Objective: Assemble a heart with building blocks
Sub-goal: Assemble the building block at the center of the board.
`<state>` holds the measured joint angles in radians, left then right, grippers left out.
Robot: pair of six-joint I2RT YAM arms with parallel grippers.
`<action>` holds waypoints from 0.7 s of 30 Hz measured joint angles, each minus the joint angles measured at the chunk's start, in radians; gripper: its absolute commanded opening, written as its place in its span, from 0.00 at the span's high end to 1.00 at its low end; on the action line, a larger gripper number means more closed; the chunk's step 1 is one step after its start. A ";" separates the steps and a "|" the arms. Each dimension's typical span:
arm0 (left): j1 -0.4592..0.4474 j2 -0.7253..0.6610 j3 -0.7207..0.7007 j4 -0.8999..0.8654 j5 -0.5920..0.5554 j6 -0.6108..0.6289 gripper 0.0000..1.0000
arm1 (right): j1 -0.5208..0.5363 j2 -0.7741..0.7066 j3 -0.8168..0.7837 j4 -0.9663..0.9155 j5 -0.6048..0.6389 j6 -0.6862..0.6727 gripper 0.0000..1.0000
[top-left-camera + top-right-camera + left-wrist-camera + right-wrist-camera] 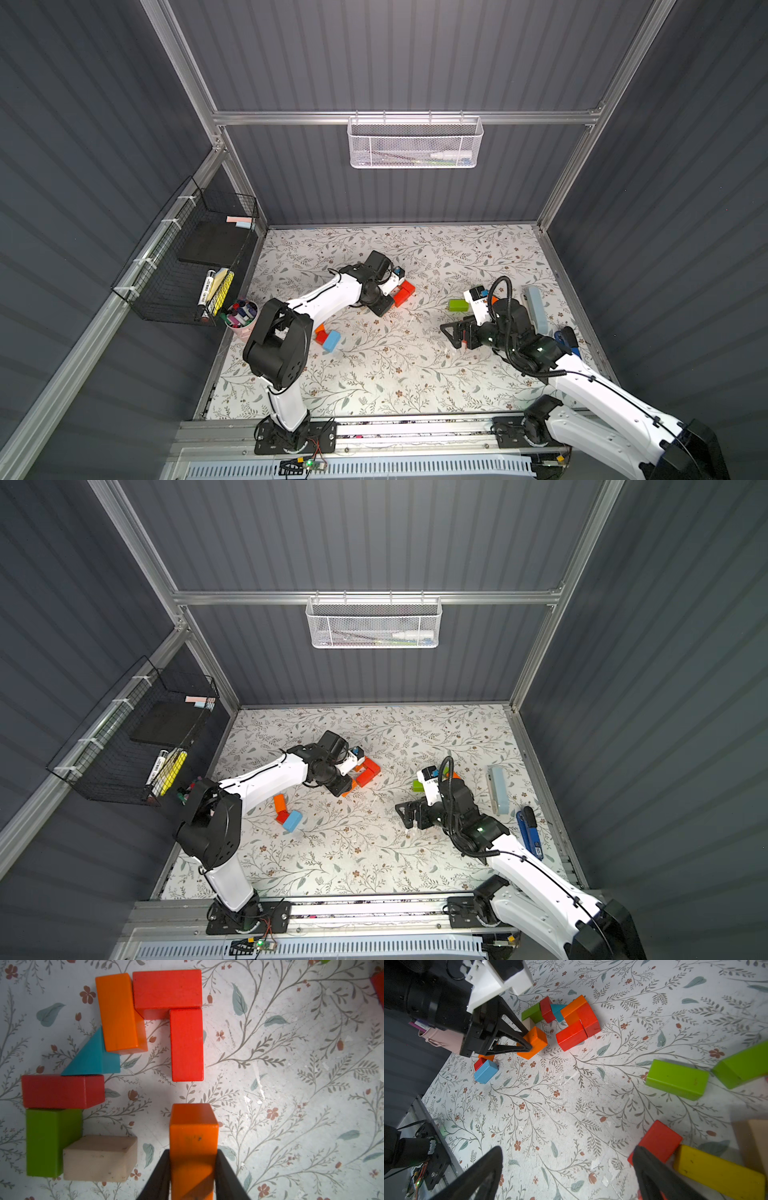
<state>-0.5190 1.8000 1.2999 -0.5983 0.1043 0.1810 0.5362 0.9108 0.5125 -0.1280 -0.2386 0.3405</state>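
My left gripper (193, 1154) is shut on an orange brick (193, 1126), one black finger on each long side. Just ahead of it lie the grouped building blocks: two red bricks (187, 1045) in an L, an orange brick (117, 1012), a teal wedge (91, 1059), a dark red brick (60, 1091), a green brick (47, 1140) and a tan brick (99, 1157). In the right wrist view the held orange brick (536, 1042) sits low beside the tan one. My right gripper (568, 1153) stands open over bare mat, with a red block (658, 1140) beside one finger.
Loose green bricks (677, 1078), a yellow brick (718, 1172) and a tan piece (756, 1140) lie near the right arm. An orange, red and blue cluster (328, 336) sits under the left arm. A pink marker cup (242, 318) stands at the mat's left edge; a pale blue bar (536, 309) lies at the right.
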 measured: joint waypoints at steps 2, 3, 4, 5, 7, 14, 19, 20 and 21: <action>-0.003 0.022 0.013 -0.003 -0.001 0.007 0.74 | 0.000 0.000 0.000 0.000 0.000 0.000 0.01; -0.004 0.031 0.015 -0.003 -0.002 0.010 0.74 | 0.000 0.000 0.000 0.000 0.000 0.000 0.01; -0.005 0.038 0.016 -0.005 -0.004 0.011 0.74 | 0.000 0.000 0.000 0.000 0.000 0.000 0.01; -0.008 0.047 0.017 -0.005 -0.010 0.013 0.74 | 0.000 0.000 0.000 0.000 0.000 0.000 0.01; -0.012 0.061 0.021 -0.008 -0.016 0.014 0.74 | 0.000 0.000 0.000 0.000 0.000 0.000 0.01; -0.022 0.079 0.036 -0.013 -0.034 0.021 0.74 | 0.000 0.000 0.000 0.000 0.000 0.000 0.01; -0.022 0.097 0.058 -0.011 -0.043 0.021 0.74 | 0.000 -0.003 0.000 0.000 0.003 0.000 0.01; -0.022 0.101 0.060 -0.012 -0.044 0.021 0.74 | 0.000 -0.005 0.000 0.000 0.003 0.000 0.01; -0.022 0.106 0.061 -0.013 -0.045 0.021 0.74 | 0.000 -0.007 0.000 0.000 0.003 0.000 0.01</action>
<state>-0.5407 1.9064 1.3613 -0.6109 0.0597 0.2020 0.5362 0.9039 0.5125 -0.1280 -0.2352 0.3401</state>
